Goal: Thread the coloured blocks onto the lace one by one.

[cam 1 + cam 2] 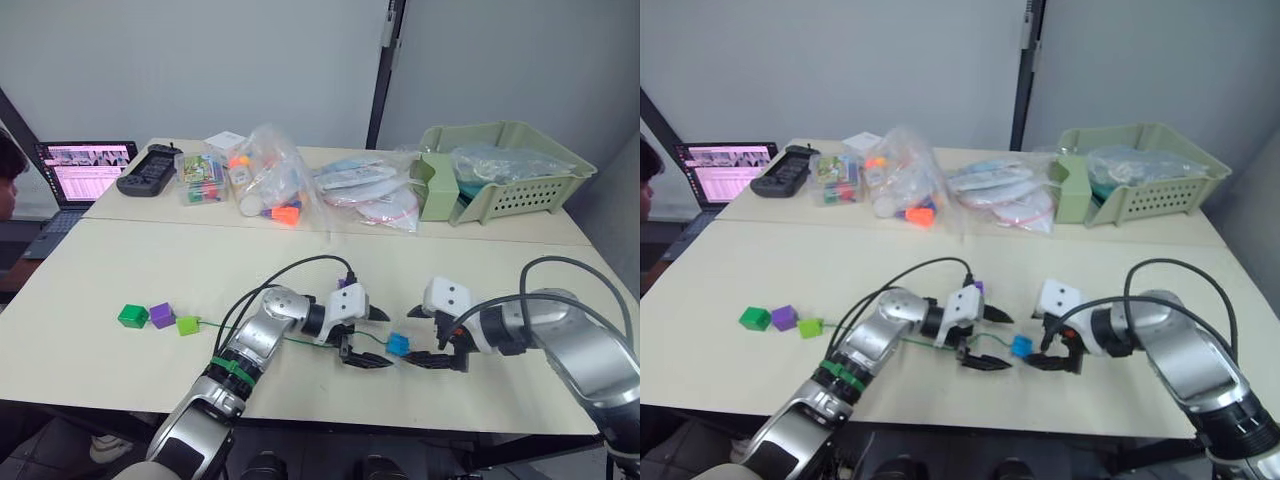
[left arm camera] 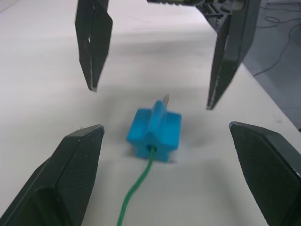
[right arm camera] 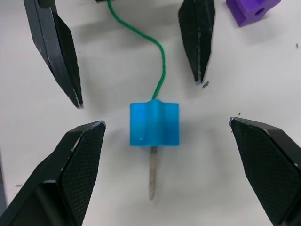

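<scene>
Blue block (image 3: 154, 124) sits on the table between both grippers, lace (image 3: 162, 70) through it, grey tip (image 3: 153, 179) poking out. Left gripper (image 1: 366, 338) and right gripper (image 1: 430, 338) both spread wide, holding nothing. Risk: bumping the block slides it back off the tip.

No writing could be read anywhere. The laptop (image 1: 85, 170) at the table's far left corner showed a lit page, its lines too small to make out, and the bags (image 1: 362, 190) along the far edge bore no legible labels.
</scene>
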`<state>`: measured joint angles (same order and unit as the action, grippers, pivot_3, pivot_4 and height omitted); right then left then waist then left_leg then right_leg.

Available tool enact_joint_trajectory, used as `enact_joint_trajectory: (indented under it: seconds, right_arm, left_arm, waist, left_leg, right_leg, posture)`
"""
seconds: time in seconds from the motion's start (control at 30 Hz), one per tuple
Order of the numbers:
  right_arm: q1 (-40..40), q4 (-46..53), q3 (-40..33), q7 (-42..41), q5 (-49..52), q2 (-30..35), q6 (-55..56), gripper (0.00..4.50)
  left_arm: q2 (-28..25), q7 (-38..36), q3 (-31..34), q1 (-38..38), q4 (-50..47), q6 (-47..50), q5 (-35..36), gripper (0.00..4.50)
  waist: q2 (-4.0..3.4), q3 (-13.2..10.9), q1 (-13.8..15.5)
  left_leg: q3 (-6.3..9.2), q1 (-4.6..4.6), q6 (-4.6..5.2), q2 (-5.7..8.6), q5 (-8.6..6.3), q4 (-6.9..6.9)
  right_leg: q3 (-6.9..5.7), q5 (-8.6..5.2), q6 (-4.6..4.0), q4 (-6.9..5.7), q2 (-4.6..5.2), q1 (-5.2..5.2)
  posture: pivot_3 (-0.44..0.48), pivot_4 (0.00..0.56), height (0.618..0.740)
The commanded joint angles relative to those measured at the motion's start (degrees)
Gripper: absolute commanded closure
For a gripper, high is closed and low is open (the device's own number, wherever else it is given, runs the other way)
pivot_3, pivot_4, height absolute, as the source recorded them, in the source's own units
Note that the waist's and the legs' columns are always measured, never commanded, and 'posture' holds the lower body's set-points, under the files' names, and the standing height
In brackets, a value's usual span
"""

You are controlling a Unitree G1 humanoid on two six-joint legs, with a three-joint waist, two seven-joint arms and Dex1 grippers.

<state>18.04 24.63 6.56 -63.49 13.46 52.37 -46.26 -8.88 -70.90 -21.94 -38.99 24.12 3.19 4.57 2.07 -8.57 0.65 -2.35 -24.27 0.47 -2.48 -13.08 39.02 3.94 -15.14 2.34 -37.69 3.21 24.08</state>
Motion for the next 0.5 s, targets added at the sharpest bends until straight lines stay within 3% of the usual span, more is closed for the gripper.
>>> enact_joint_trajectory:
  seconds: [0.03, 0.5]
  right_arm:
    - [-6.2, 7.3, -6.7, 3.2, 3.4, 1.3, -5.4, 0.04]
    - [-13.9, 12.7, -10.7, 12.4, 6.3, 0.8, -8.5, 0.04]
  left_arm:
    - [2.1, 0.4, -2.2, -3.3, 3.8, -2.6, -2.1, 0.00]
    - [6.8, 0.3, -3.1, -7.6, 16.0, -9.1, -4.8, 0.00]
  waist:
    - [0.00, 0.0, 0.3]
    - [0.00, 0.0, -0.2]
  left_leg:
    - [0.05, -0.02, 0.00, 0.02, 0.00, 0.00]
    - [0.08, -0.02, 0.00, 0.08, 0.00, 0.01]
  right_leg:
    - [-0.02, 0.00, 0.00, 0.00, 0.00, -0.02]
    - [0.03, 0.00, 0.03, 0.04, 0.01, -0.03]
  posture:
    - [0.000, 0.150, 0.732]
    - [0.000, 0.150, 0.732]
